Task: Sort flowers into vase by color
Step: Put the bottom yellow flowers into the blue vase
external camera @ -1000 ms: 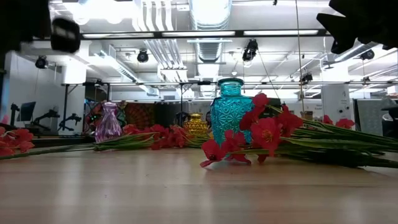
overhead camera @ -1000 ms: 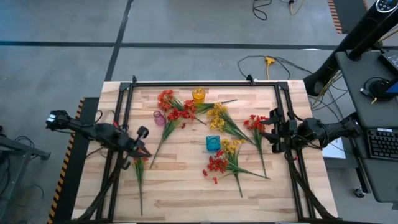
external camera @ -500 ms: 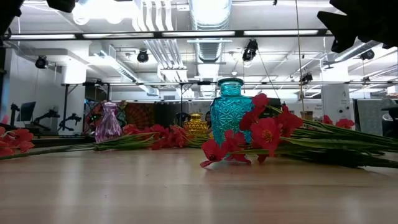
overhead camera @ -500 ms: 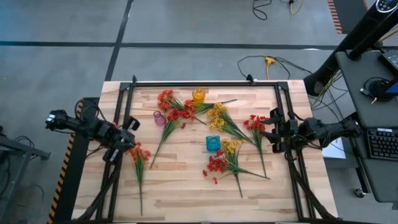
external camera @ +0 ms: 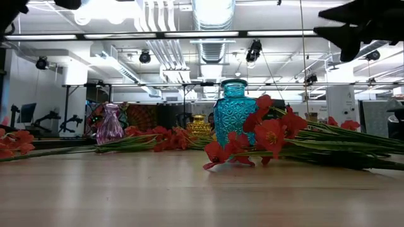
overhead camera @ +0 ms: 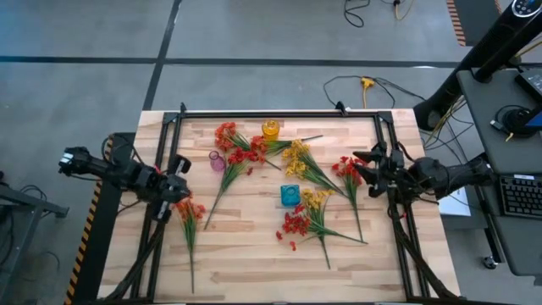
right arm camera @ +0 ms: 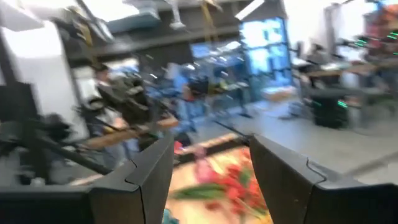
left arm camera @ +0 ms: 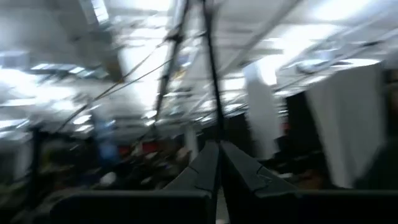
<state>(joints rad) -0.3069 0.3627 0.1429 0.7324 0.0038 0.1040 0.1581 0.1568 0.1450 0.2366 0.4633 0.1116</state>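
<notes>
I see wooden desk (overhead camera: 254,263) with flowers (overhead camera: 315,212) in about five loose bunches, red, orange-red, yellow, all lying flat, none in vase. Three vases, all empty: teal vase (overhead camera: 290,196) in middle, yellow vase (overhead camera: 270,130) at far edge, pink vase (overhead camera: 218,161) toward left. Left gripper (overhead camera: 176,181) at left edge beside one sprig (overhead camera: 189,222), fingers clenched, grasping nothing. Right gripper (overhead camera: 364,166) near red bunch (overhead camera: 347,169), fingers spread, released.
</notes>
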